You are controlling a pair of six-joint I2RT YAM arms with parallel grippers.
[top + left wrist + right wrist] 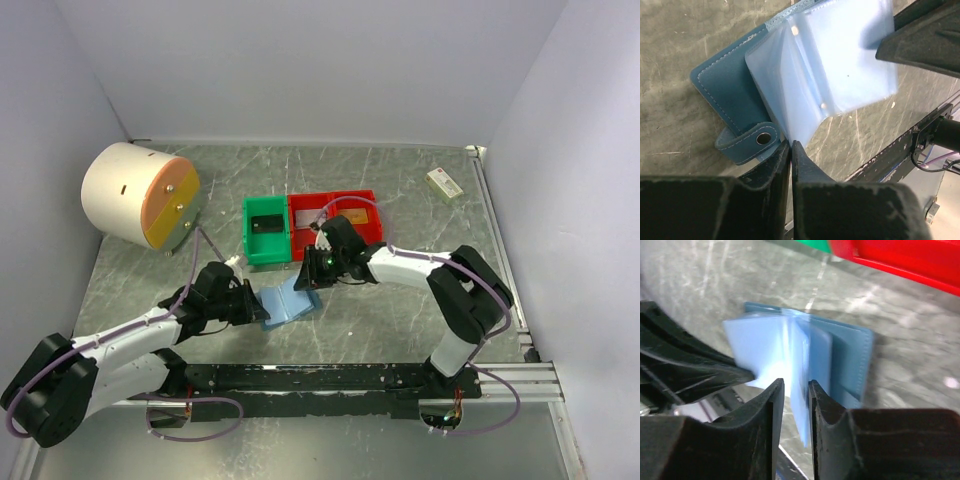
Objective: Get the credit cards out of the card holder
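Left gripper (pixel 791 145) fingers fill the bottom of the left wrist view. They are drawn almost together and appear to pinch the lower corner of a translucent sleeve leaf (pixel 840 60) of the card holder (pixel 725 85). Just beyond the fingertips, the card holder lies open on the table (pixel 400 320), blue cover down, with its snap tab (pixel 747 142) beside the left fingers and its leaves fanned upward. Right gripper (pixel 796 387) reaches in from the far side with its jaws slightly parted around one leaf, not clamped on it. Credit cards cannot be made out: the leaves are pale and blurred, so which pocket is loaded cannot be told. Farther back stand the green bin (pixel 247 230) and the red bin (pixel 350 194), then a white-and-orange drum (pixel 125 190) and a small cream box (pixel 444 183) near the rear wall. Probable faults from this position:
- A corner pinch may slip, letting the holder slide or lift when the right arm pulls.
- Closing the right jaws on bare sleeve would drag or tear the leaf instead of extracting a card.
- Both grippers work close together, so any lateral correction risks finger contact.
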